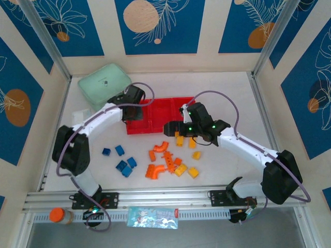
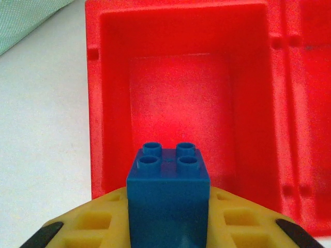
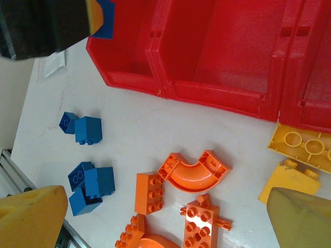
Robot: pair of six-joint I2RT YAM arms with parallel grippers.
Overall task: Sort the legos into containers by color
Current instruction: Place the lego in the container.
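overhead, a low bright-red plastic tray (image 1: 155,118) of three joined square compartments lies on the white table (image 1: 227,98), near its middle and a little toward the far edge. a mint-green rounded case (image 1: 103,82) sits in the far left corner, near the tray's left end. the left gripper (image 1: 132,98) hangs over the leftmost compartment. in the left wrist view its yellow fingers (image 2: 88,222) are clamped on a blue square plastic block (image 2: 168,188), which is on its side with its four studs toward the tray's far side, above that compartment. the right gripper (image 1: 173,127) hovers at the tray's near wall, toward the middle compartment. in the right wrist view its fingers (image 3: 31,217) stand spread wide, gripping nothing, over the loose pieces. the loose legos lie between the tray and the table's near edge: five blue blocks (image 1: 124,165) toward the left, orange curved and studded pieces (image 1: 160,160) in the middle, and yellow blocks (image 1: 187,169) to their right. one flat yellow block (image 3: 302,144) lies just beside the tray's near wall. on the rail along the near edge rest an orange-capped bottle (image 1: 61,214) and a printed packet (image 1: 152,217); the packet's print is too small to read.
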